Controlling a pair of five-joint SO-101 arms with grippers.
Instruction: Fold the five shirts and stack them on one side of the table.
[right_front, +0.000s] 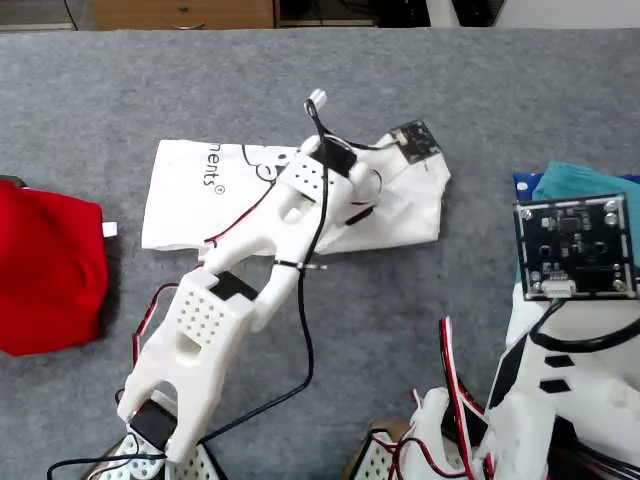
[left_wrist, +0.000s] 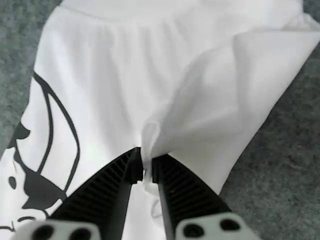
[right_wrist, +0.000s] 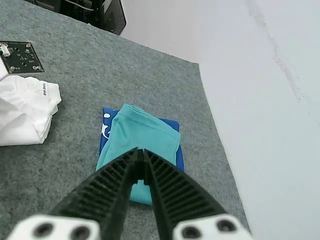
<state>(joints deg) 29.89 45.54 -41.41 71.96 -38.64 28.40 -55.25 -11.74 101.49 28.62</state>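
One shirt in play: white cloth shirt with black print (right_front: 195, 195) is lying half-folded mid-table on the grey felt table (right_front: 400, 300).
Left gripper (left_wrist: 144, 167): is pinching a raised fold of it.
Right gripper (right_wrist: 141, 160): is hovering pressed together over the folded teal shirt (right_wrist: 150, 132), itself lying on a blue shirt (right_wrist: 106, 116).
Handling: is looking light, limp and prone to sagging, so doubled edges are probably offering the best hold.
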